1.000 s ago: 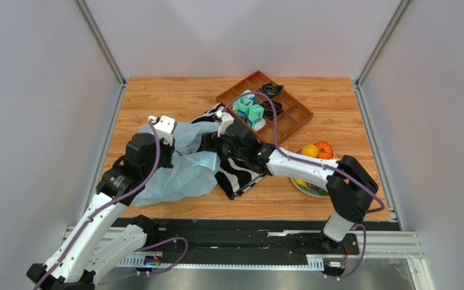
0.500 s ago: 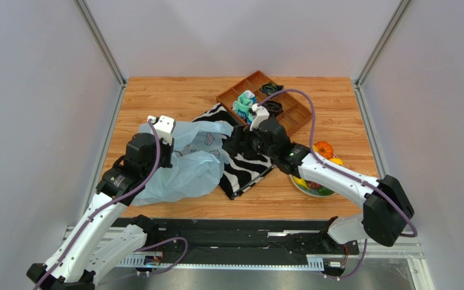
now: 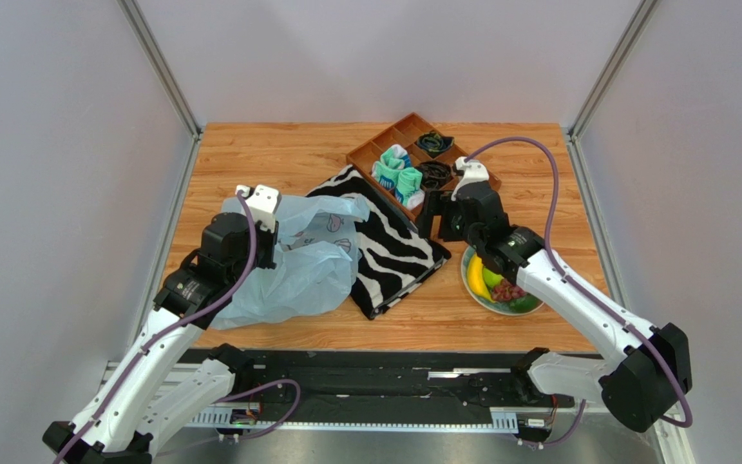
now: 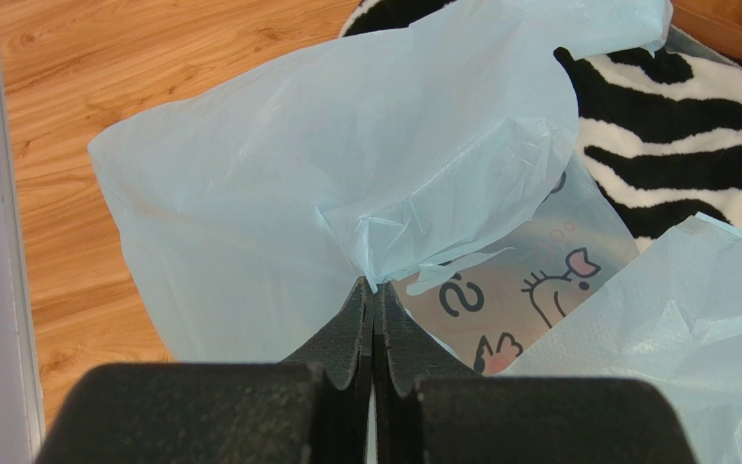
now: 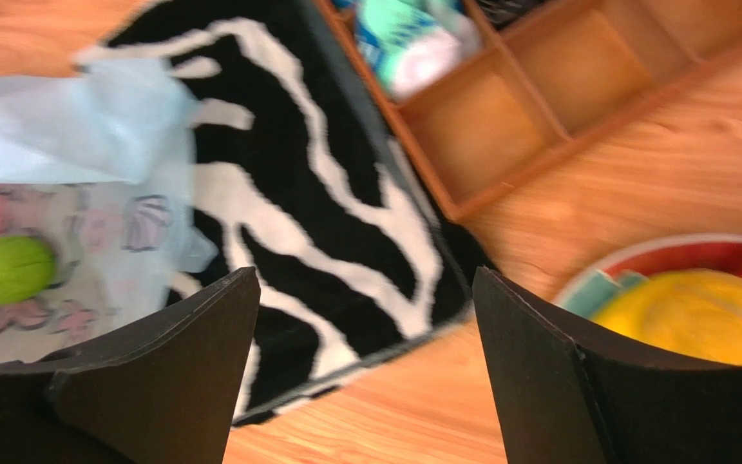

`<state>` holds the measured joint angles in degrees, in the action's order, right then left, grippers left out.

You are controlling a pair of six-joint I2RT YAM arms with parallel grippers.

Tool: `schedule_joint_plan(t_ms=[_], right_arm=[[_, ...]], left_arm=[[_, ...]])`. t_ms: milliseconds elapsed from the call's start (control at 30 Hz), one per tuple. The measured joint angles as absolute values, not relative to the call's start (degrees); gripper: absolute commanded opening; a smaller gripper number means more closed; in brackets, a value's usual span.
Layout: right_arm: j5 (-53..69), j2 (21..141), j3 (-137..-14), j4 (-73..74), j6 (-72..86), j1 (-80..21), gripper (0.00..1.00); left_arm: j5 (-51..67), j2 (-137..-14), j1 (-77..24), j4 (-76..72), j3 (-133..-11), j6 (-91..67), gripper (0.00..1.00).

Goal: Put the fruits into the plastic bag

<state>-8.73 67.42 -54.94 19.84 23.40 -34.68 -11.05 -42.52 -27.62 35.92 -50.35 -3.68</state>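
The light-blue plastic bag (image 3: 297, 266) lies on the left of the table, partly over a zebra cloth. My left gripper (image 4: 373, 286) is shut on a bunched fold of the plastic bag (image 4: 297, 174) at its rim. In the right wrist view a green fruit (image 5: 5, 271) shows inside the bag (image 5: 65, 126). A banana (image 3: 477, 275), grapes (image 3: 510, 290) and a dark green fruit (image 3: 527, 303) lie on a plate (image 3: 486, 305) at the right. My right gripper (image 5: 365, 280) is open and empty, above the table between the cloth and the plate, with a yellow fruit (image 5: 704, 314) beside its right finger.
The zebra-striped cloth (image 3: 394, 251) lies in the middle, under the bag's right edge. A brown compartment tray (image 3: 380, 153) holding teal-and-white socks (image 3: 396, 174) stands at the back, just beyond my right wrist. Grey walls close in the table on three sides.
My right arm has swung right, from over the bag's mouth to the table beside the plate, its jaws open throughout. The left arm has held still on the bag.
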Motion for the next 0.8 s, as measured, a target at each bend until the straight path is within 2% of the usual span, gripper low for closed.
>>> schedule_joint_plan(t_ms=[333,800], right_arm=[[-17.17,70.54,-55.94,33.65,18.74,-23.49,0.83],[-17.12,72.82,-55.11,34.65,16.47,-14.63,0.8]], left_arm=[[-10.31,-42.52,-27.62,35.9,-50.35,-3.6,0.0],[-9.5,-42.54,-27.62,35.92,-50.35,-3.55,0.0]])
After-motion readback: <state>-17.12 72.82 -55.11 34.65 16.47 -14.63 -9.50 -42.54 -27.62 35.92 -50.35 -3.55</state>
